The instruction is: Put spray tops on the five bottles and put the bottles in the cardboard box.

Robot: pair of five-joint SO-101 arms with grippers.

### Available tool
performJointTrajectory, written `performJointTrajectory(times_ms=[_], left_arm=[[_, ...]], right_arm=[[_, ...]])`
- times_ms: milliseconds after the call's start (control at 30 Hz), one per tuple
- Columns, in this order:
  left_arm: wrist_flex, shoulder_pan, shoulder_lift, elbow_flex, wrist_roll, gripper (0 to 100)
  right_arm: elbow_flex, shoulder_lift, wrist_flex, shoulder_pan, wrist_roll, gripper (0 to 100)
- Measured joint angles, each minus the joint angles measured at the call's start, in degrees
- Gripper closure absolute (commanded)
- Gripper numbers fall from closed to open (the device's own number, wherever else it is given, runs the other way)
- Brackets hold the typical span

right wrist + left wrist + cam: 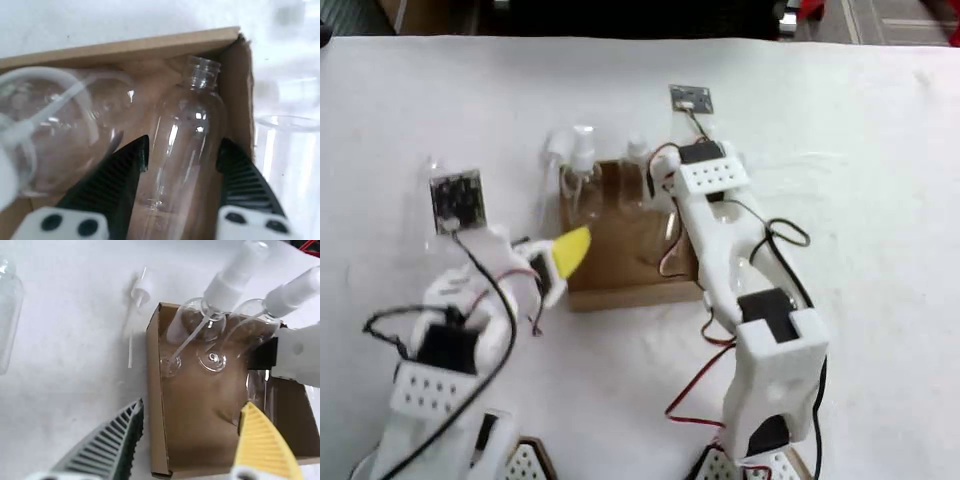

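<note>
The cardboard box (620,275) lies mid-table. Two clear bottles with white spray tops (227,287) (295,290) stand at its far end. My right gripper (182,165) is down inside the box (125,47), shut on a clear bottle without a top (185,135), with a black finger against each side. A capped bottle (60,125) stands right beside it. My left gripper (187,440) hangs open over the box's near left corner (155,405), grey and yellow fingers apart, holding nothing. A loose spray top (137,290) lies on the table just outside the box.
Another clear bottle (7,315) stands on the white table left of the box, and a further clear bottle (285,160) stands just outside the box wall by my right gripper. The right arm (720,230) stretches over the box's right side. Red and black cables trail near it.
</note>
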Motion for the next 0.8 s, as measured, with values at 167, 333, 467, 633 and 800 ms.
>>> performJointTrajectory(times_ms=[167, 333, 467, 633, 800], left_arm=[[-3.3, 0.7, -10.7, 8.0, 0.0, 71], [-3.4, 0.7, -14.7, 8.4, 0.0, 71], [-3.4, 0.7, -14.8, 8.4, 0.0, 71], [-3.4, 0.7, -14.8, 8.4, 0.0, 71], [-3.4, 0.7, -14.8, 8.4, 0.0, 71]], right_arm=[[-1.0, 1.5, 0.1, 0.6, 0.0, 88.4], [-1.6, 2.2, 0.2, 0.7, 0.0, 92.5], [-1.6, 2.2, 0.5, 0.9, 0.0, 96.0], [-1.5, 1.0, 0.5, 1.0, 0.0, 96.0], [-1.3, -2.4, 1.4, 1.0, 0.1, 96.0]])
